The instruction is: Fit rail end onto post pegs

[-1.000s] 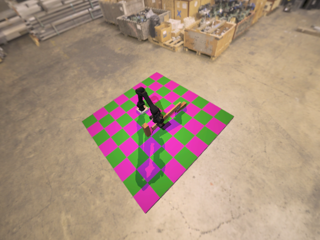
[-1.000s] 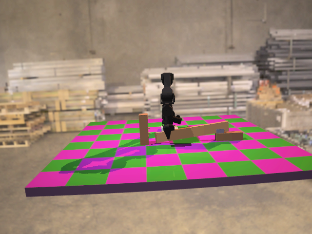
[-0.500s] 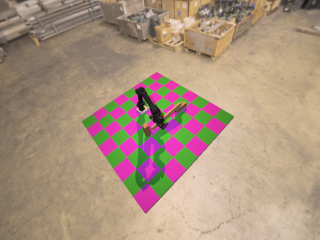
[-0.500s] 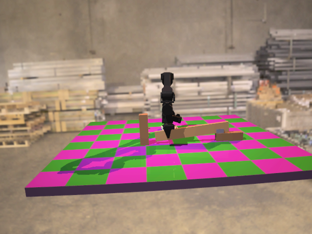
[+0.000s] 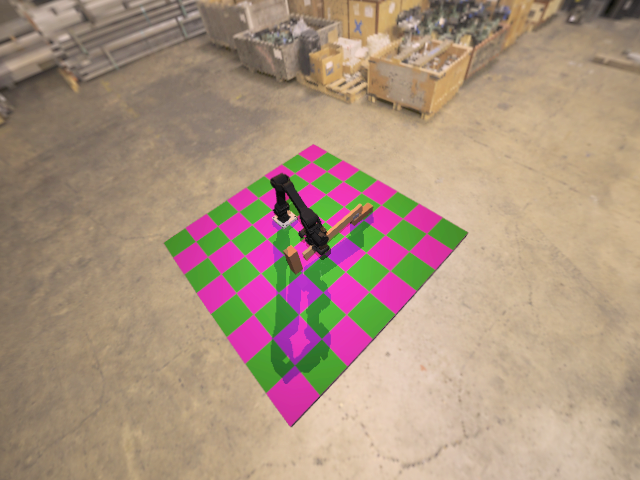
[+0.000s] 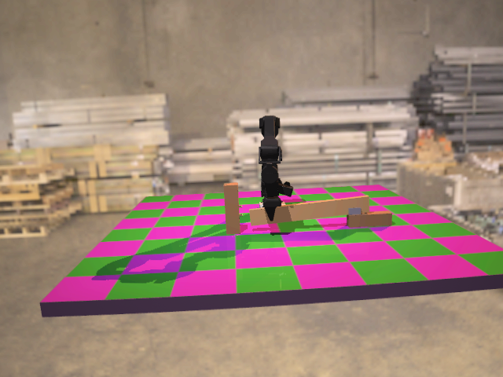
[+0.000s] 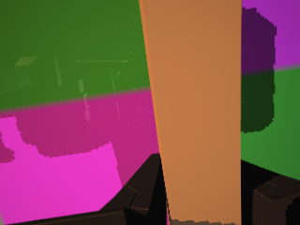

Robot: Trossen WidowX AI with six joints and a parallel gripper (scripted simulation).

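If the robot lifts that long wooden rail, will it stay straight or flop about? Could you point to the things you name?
The rail [image 5: 344, 221] [image 6: 321, 210] [image 7: 197, 103] looks stiff: it slopes without visible sag. It would probably tilt as one piece, since the fingers grip near one end. Its flat sides suggest little tendency to roll.
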